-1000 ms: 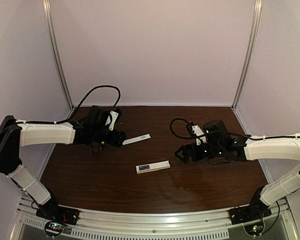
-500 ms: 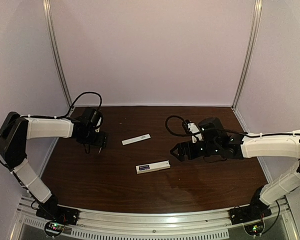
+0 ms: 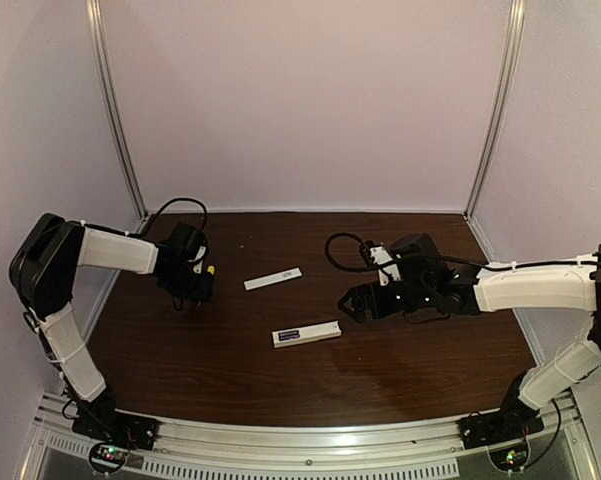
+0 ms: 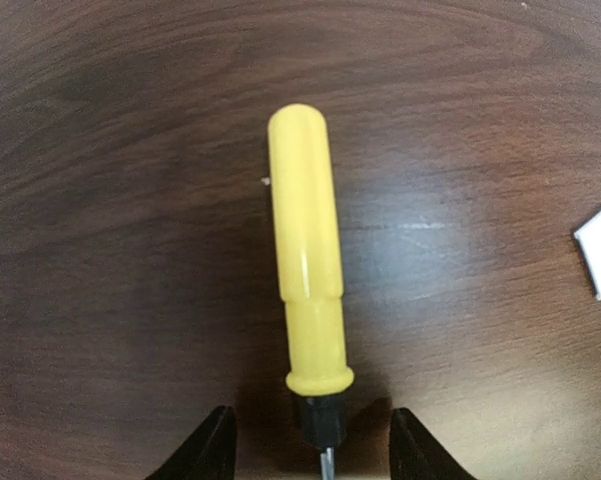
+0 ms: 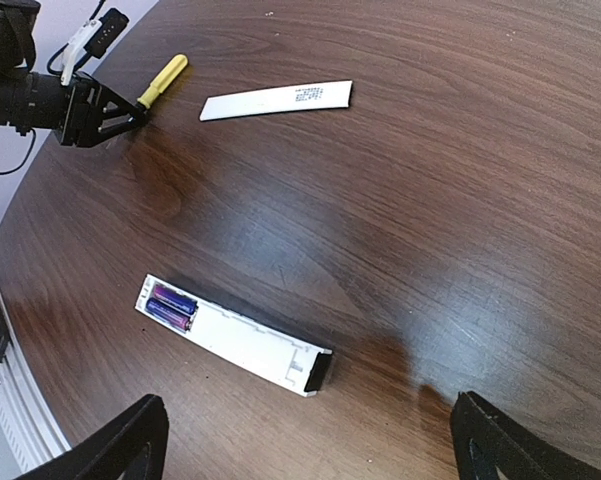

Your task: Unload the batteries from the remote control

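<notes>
Batteries (image 5: pixel 172 306) in remote control (image 5: pixel 235 336), well apart from open right hand (image 5: pixel 310 440), left hand (image 4: pixel 310 450) straddling screwdriver (image 4: pixel 308 290)

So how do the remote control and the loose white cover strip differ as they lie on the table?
The remote control is a thick bar; the cover strip is thin and flat. The remote control's compartment is open with two purple-blue batteries at one end; the cover strip holds nothing and shows only a small printed patch. The remote control lies nearer the arm bases, the cover strip farther back. Both are white, elongated, flat on the table and ungripped.
</notes>
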